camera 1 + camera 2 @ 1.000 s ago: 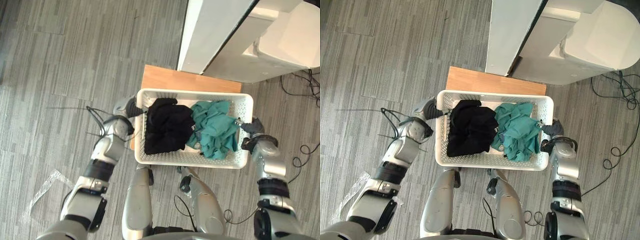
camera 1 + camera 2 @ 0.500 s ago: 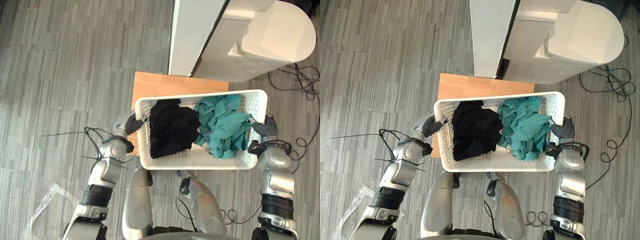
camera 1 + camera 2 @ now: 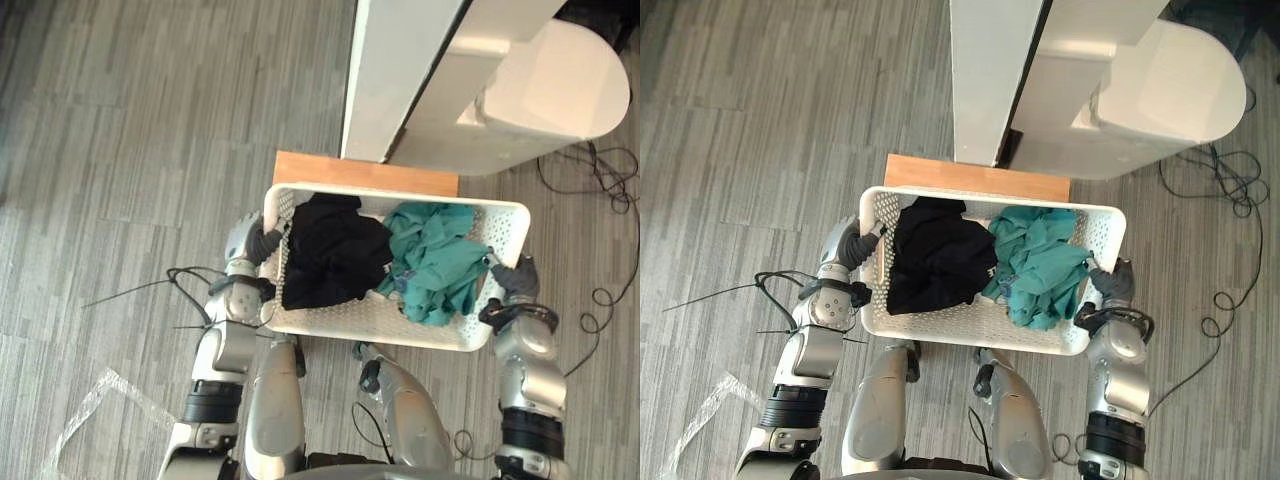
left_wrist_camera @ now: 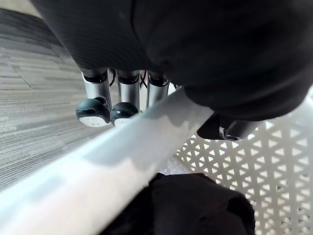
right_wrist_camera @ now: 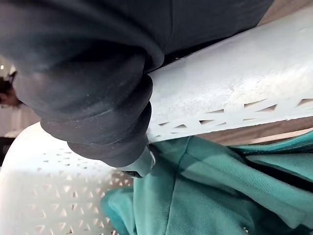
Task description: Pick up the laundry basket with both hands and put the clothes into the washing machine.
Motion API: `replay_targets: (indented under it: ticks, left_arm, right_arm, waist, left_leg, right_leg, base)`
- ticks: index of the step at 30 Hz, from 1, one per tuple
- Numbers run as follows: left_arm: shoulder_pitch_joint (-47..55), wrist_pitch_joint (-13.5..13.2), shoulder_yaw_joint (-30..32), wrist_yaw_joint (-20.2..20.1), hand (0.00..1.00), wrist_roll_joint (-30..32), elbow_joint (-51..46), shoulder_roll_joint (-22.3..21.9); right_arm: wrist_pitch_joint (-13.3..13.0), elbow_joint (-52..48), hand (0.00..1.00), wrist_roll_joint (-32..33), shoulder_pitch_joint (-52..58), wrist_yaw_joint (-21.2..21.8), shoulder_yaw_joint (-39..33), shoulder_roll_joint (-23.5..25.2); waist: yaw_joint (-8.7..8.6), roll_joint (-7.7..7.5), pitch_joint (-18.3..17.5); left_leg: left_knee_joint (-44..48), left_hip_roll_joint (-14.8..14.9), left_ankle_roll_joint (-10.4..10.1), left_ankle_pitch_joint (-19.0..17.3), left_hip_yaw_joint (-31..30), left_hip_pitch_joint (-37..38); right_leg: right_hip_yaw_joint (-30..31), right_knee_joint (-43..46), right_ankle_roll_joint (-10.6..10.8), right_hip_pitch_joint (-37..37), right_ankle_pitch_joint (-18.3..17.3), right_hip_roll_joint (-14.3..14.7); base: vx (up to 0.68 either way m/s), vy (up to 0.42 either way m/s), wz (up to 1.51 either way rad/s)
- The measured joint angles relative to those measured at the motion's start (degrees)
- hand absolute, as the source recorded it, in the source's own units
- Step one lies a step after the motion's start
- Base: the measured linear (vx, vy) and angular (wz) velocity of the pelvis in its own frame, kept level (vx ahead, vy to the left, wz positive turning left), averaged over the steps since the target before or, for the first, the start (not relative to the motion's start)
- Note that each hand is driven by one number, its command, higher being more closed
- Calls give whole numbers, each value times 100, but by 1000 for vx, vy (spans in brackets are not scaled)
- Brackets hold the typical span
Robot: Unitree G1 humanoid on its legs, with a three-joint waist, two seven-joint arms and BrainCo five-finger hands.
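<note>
A white perforated laundry basket point(image 3: 372, 318) hangs above the floor between my two hands. In its left half lies a black garment point(image 3: 335, 250), in its right half a teal one point(image 3: 435, 262). My left hand point(image 3: 260, 243) is shut on the basket's left rim point(image 4: 98, 161), its fingers point(image 4: 120, 98) curled outside and the thumb inside. At the other end, my right hand point(image 3: 510, 275) is shut on the right rim point(image 5: 234, 93), close to the teal cloth point(image 5: 220, 196). A white toilet stands just beyond the basket.
A low wooden stand point(image 3: 365, 172) sits under the basket's far edge, against a tall white panel point(image 3: 400, 70). Black cables point(image 3: 610, 190) lie on the grey floor to the right. A clear plastic scrap point(image 3: 80, 420) lies at the lower left.
The view has shifted. The basket, still held at both ends, sits higher and covers more of the wooden stand.
</note>
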Motion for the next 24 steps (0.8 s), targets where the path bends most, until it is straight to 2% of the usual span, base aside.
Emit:
replay_targets:
  ticks: [2, 4, 6, 9, 13, 14, 15, 16, 17, 20, 21, 22, 23, 24]
  left_arm:
    - [221, 4, 91, 332, 100, -415, -291, -137]
    - [424, -2, 125, 502, 100, -676, -412, -205]
    - [858, -47, 103, 653, 100, -1239, -637, -319]
    - [1125, -105, -96, 719, 100, -1606, -720, -323]
    - [1289, -135, -284, 735, 100, -1835, -861, -260]
    - [1345, -156, -312, 723, 100, -1837, -885, -230]
    - [1450, -184, -305, 728, 100, -1835, -999, -223]
    - [1524, -227, -301, 726, 100, -1835, -1031, -212]
    - [1752, -341, -308, 655, 100, -1833, -1065, -185]
    - [2048, -411, -316, 599, 100, -1830, -1107, -186]
    - [2047, -437, -308, 596, 100, -1829, -1107, -186]
    - [2054, -444, -298, 595, 100, -1824, -1107, -163]
    - [2061, -444, -293, 595, 100, -1821, -1107, -157]
    - [2058, -441, -303, 562, 100, -1794, -1106, -160]
  right_arm:
    - [-90, -146, 100, 126, 208, -92, 254, 114]
    - [-91, -274, 100, 126, 339, -133, 403, 123]
    - [-90, -320, 100, 126, 480, -137, 585, 107]
    - [-108, -363, 100, 164, 690, -158, 579, 62]
    - [-277, -542, 100, 349, 1020, -262, 592, 14]
    - [-283, -577, 100, 368, 1111, -251, 603, 24]
    - [-286, -610, 100, 412, 1168, -246, 729, 24]
    - [-291, -621, 100, 458, 1217, -235, 748, 20]
    - [-309, -634, 100, 555, 1373, -106, 756, -53]
    - [-320, -630, 100, 562, 1508, 7, 787, -135]
    - [-320, -623, 100, 590, 1497, 18, 807, -137]
    - [-317, -614, 100, 621, 1501, 29, 823, -137]
    - [-312, -614, 100, 622, 1503, 45, 825, -137]
    - [-309, -613, 100, 668, 1515, 61, 806, -152]
  waist:
    - [-17, 34, -45]
    - [-18, 64, -120]
    - [-35, 105, -244]
    - [-129, 155, -481]
    - [-280, 96, -747]
    - [-315, 86, -900]
    - [-336, 99, -910]
    - [-326, 109, -921]
    - [-403, 160, -1038]
    - [-481, 336, -1295]
    - [-554, 355, -1309]
    - [-581, 354, -1313]
    - [-580, 347, -1313]
    - [-589, 328, -1301]
  left_leg:
    - [-88, -43, -14, -21, 13, 318]
    - [-124, -97, -21, -31, 7, 500]
    - [-172, -157, -23, -39, -52, 891]
    - [-276, -236, -25, -29, -309, 1065]
    - [-569, -431, -99, 245, -611, 1268]
    - [-507, -446, -49, 179, -652, 1327]
    - [586, -254, -29, -388, -586, 1305]
    - [1019, -159, -112, -562, -598, 1373]
    - [1666, -32, -471, -785, -806, 1635]
    - [1731, -29, -904, -1050, -1324, 2076]
    - [1407, -129, -907, -1348, -1451, 2164]
    - [1161, -203, -521, -1614, -1362, 2156]
    - [1042, -223, -333, -1751, -1238, 2149]
    - [834, -342, -115, -2000, -1025, 2116]
  right_leg:
    - [-5, 283, 45, 164, -236, -98]
    - [-6, 447, 51, 270, -365, -147]
    - [-50, 591, 66, 617, -540, -209]
    - [-279, 678, 83, 855, -685, -286]
    - [-521, 1135, 28, 932, -1018, -606]
    - [-666, 1059, -58, 956, -954, -680]
    - [-678, 1070, -85, 1066, -938, -645]
    - [-662, 1068, -99, 1137, -929, -623]
    - [-582, 1055, -115, 1178, -868, -556]
    - [-285, 951, -78, 880, -589, -339]
    - [-182, 888, -79, 641, -356, -306]
    - [0, 757, -78, 394, -22, -247]
    - [96, 675, -58, 279, 129, -238]
    - [331, 540, 10, 33, 459, -261]
  base:
    - [58, 3, 12]
    - [65, 5, 10]
    - [71, -7, 19]
    - [34, -20, 45]
    - [-14, -51, 50]
    - [-10, -44, 21]
    - [4, -41, 6]
    - [-66, 0, -26]
    - [-85, 44, -26]
    - [-133, 141, -55]
    - [-311, 289, -75]
    - [-277, 249, -81]
    - [-446, 353, -93]
    - [-358, 262, -95]
